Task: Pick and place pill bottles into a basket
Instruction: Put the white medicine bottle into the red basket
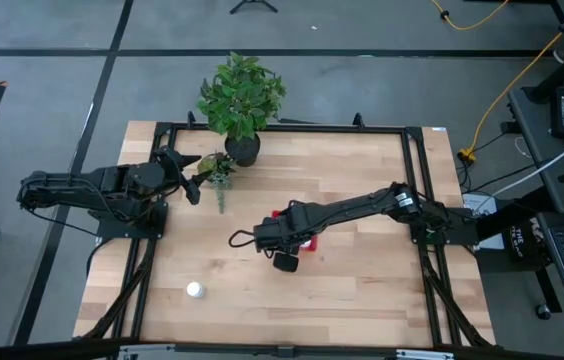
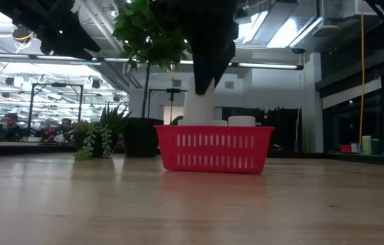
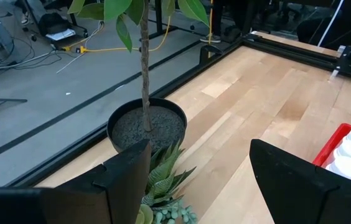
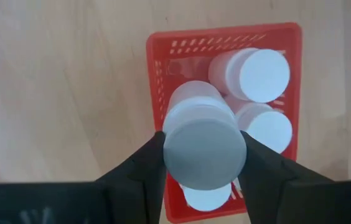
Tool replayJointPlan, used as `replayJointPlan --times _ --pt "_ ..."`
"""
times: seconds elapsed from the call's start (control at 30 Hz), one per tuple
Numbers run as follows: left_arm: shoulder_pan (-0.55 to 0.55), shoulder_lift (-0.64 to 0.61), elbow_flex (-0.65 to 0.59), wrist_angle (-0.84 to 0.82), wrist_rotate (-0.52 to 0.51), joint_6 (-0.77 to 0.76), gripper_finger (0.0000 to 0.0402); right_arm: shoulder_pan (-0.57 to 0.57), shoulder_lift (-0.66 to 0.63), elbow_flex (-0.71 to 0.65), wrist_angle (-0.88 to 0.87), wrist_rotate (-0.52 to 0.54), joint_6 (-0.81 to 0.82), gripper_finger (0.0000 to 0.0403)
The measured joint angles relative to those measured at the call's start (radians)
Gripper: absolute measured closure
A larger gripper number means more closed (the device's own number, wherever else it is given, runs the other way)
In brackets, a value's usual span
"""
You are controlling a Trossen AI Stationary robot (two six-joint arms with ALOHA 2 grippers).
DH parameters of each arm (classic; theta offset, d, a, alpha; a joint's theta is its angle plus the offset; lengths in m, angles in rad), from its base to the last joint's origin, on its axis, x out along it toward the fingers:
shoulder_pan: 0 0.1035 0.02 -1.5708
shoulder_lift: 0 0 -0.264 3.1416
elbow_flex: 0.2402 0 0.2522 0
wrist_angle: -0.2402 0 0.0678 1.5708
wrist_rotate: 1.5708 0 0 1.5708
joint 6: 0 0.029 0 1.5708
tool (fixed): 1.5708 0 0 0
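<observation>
Bottle in hand (image 4: 204, 144): white cap up, clamped between my right claw (image 4: 201, 163) fingers, hanging directly over the red basket (image 4: 157, 81). Low view shows it upright, its lower end about level with the basket rim, so I'd call it not released yet.

Basket sits mid-surface, slightly right of centre. Inside I can see three more pill bottles: one at the far right corner (image 4: 256, 73), one just nearer than that (image 4: 267, 127), one partly hidden under the held bottle (image 4: 205, 197). Can't rule out more underneath.

One stray bottle (image 1: 194, 290) stands alone on the surface (image 1: 362, 290), near-left, well apart from the basket.

Status as I read it: at least three in, one mid-drop, one left to fetch. Any sixth bottle isn't visible.

Left claw (image 3: 197, 180) is idle at the far left by the plant pot (image 3: 147, 127) and a small succulent (image 3: 163, 199), fingers spread, holding nothing.
</observation>
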Motion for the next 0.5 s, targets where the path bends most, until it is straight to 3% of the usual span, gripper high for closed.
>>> replayJointPlan --times 0.5 --pt "0.0 0.0 0.0 0.0 0.0 0.0 0.0135 0.0 0.0 -0.133 0.081 -0.04 0.004 0.0248"
